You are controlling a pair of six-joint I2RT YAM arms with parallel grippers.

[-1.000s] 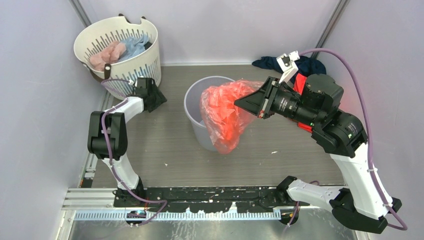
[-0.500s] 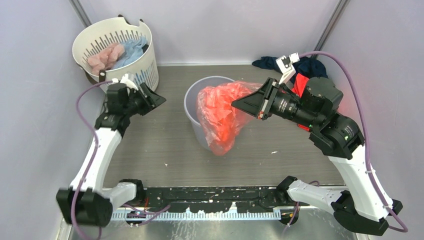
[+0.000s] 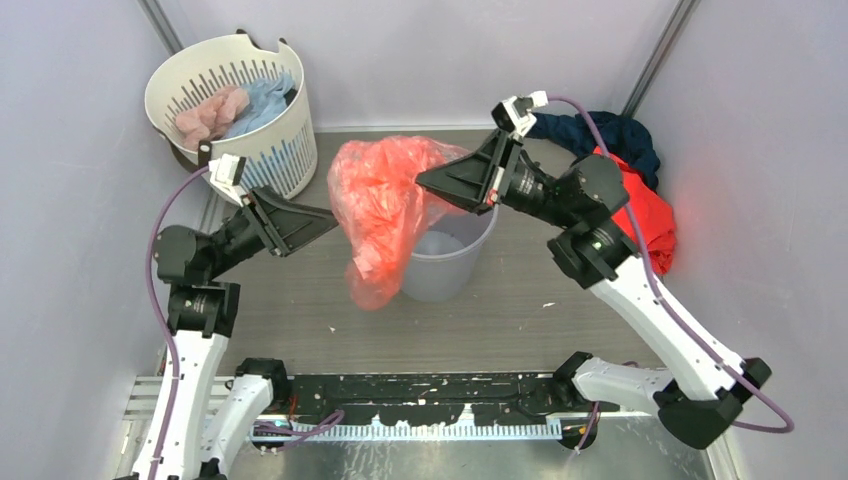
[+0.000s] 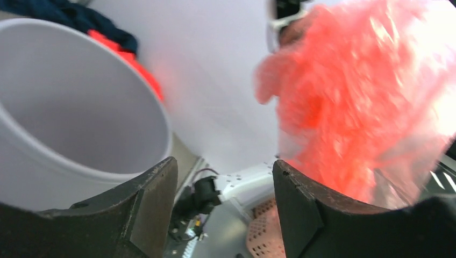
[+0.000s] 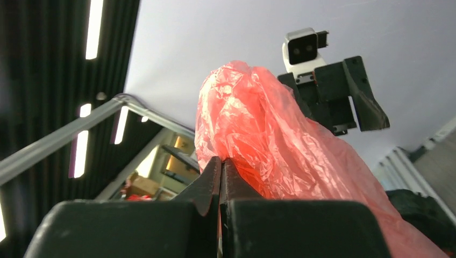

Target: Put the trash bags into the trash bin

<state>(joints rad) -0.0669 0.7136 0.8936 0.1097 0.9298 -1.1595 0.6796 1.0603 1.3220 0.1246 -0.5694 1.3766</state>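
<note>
The translucent red trash bag (image 3: 383,210) hangs in the air, draped down over the left rim of the light grey trash bin (image 3: 450,262). My right gripper (image 3: 424,184) is shut on a fold of the bag's film at its upper right; in the right wrist view the jaws (image 5: 221,161) pinch the crinkled bag (image 5: 274,145). My left gripper (image 3: 327,214) is open just left of the bag, apart from it. In the left wrist view its fingers (image 4: 226,180) stand wide with nothing between them, the bin (image 4: 70,113) on the left and the bag (image 4: 371,102) on the right.
A white slotted laundry basket (image 3: 282,140) with pink and blue cloths stands at the back left. A dark blue cloth (image 3: 605,130) and a red-orange garment (image 3: 648,215) lie at the back right by the wall. Walls close in on three sides.
The right arm has lifted the bag up and leftward, from over the bin's right side to above its left rim. The left arm has risen and reached right toward the bag.
</note>
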